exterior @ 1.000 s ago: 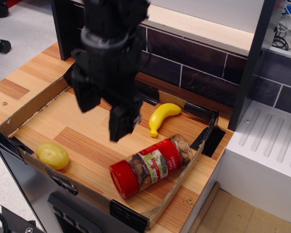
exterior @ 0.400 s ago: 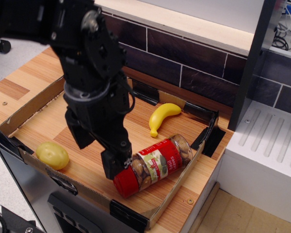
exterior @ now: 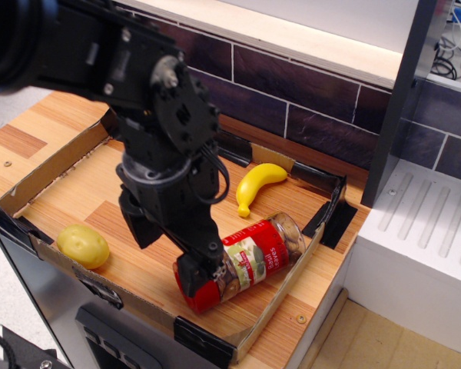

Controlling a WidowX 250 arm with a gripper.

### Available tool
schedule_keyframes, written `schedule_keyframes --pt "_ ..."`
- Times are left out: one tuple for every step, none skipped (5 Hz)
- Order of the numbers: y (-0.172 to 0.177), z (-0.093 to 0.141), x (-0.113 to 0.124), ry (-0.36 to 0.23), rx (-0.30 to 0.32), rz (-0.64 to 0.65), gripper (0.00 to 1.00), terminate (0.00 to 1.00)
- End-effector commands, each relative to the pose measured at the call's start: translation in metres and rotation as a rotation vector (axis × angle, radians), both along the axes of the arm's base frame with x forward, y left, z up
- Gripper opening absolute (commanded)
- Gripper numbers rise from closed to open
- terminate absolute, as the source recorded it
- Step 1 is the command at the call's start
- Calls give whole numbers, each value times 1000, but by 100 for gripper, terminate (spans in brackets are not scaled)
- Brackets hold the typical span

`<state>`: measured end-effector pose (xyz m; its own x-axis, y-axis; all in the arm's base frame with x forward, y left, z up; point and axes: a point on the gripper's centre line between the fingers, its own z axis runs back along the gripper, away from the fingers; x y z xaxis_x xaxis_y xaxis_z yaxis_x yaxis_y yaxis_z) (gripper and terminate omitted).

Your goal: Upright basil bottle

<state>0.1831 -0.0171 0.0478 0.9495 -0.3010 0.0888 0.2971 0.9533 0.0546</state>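
Note:
The basil bottle (exterior: 253,254) lies on its side near the front right of the cardboard tray (exterior: 46,165). It is a clear jar with a red-and-white label, and its red cap (exterior: 207,294) points front-left. My black gripper (exterior: 169,250) hangs low over the tray at the cap end, jaws apart. One fingertip (exterior: 196,273) covers part of the cap. The other finger (exterior: 140,225) stands to the left over bare wood. Nothing is held between them.
A yellow banana (exterior: 255,184) lies behind the bottle. A yellow-green potato-like fruit (exterior: 83,245) sits at the tray's front left. The tray's low walls edge the bottle closely on the right. A dark tiled wall stands behind and a white ribbed surface (exterior: 430,231) lies to the right.
The gripper has come down and forward-right from above the tray's middle to the bottle's cap end. The bottle, banana and fruit have not moved.

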Motion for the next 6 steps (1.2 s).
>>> schedule_keyframes --pt "5 -15 0 -6 41 -6 100 0" --pt "5 -25 -1 -9 66 -12 100 0" --pt "5 -32 0 -5 76 -20 100 0" --pt "4 -33 2 -17 78 -24 100 0" --pt "4 -32 3 -28 81 -26 100 0" --pt "5 -35 4 -30 80 -13 0 0"
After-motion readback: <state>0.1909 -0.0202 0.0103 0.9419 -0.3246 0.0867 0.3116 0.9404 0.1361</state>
